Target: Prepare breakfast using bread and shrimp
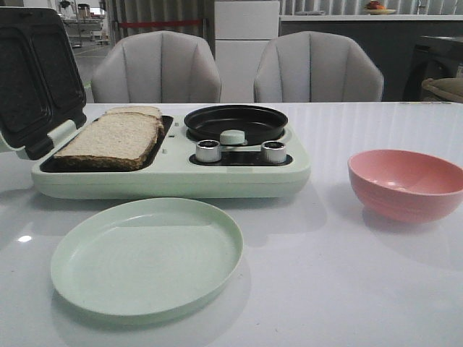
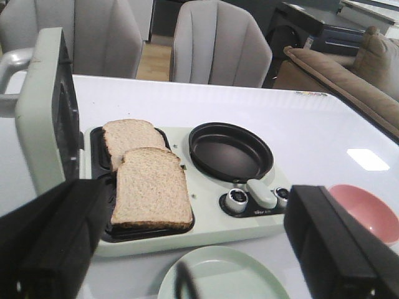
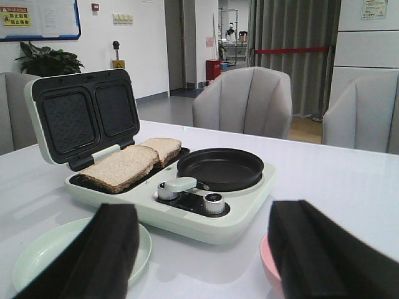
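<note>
Two slices of bread lie overlapping in the open sandwich tray of the pale green breakfast maker: the near slice and the far slice. No shrimp shows in any view. My left gripper hovers open above the green plate, short of the maker, holding nothing. My right gripper is also open and empty, well above the table between the plate and the pink bowl. Neither gripper appears in the front view.
The maker's lid stands upright at the left. An empty black pan sits in its right half, with two knobs in front. A green plate lies nearer, and a pink bowl at the right. Chairs stand behind the table.
</note>
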`<move>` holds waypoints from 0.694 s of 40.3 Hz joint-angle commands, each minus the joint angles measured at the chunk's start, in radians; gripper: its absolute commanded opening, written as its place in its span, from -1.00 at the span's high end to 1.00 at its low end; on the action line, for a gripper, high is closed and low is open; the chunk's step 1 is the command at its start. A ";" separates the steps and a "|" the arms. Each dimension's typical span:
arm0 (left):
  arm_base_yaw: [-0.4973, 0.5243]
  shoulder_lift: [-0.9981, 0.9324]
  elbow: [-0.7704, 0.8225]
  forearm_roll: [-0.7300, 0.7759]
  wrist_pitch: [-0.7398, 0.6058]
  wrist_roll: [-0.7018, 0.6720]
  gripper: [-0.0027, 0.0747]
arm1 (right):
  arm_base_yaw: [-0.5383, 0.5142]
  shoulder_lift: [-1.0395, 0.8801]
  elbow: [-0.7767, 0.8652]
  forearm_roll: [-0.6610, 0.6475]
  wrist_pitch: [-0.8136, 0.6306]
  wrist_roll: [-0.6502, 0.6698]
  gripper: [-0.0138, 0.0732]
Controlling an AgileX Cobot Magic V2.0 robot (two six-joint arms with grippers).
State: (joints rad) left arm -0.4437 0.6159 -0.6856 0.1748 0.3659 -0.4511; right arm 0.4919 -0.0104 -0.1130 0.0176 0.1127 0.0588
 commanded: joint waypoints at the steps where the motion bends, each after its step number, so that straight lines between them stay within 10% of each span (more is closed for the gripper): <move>1: -0.004 0.140 -0.123 0.008 -0.107 -0.036 -0.69 | -0.001 -0.018 -0.029 -0.009 -0.096 -0.004 -0.59; 14: 0.176 0.432 -0.430 -0.308 -0.107 -0.035 -0.69 | -0.001 -0.018 -0.029 -0.009 -0.096 -0.004 -0.59; 28: 0.427 0.452 -0.457 -0.314 -0.128 -0.028 -0.69 | -0.001 -0.018 -0.029 -0.009 -0.096 -0.004 -0.59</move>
State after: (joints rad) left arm -0.0602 1.0738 -1.1042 -0.1258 0.3269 -0.4752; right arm 0.4919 -0.0104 -0.1130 0.0176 0.1120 0.0588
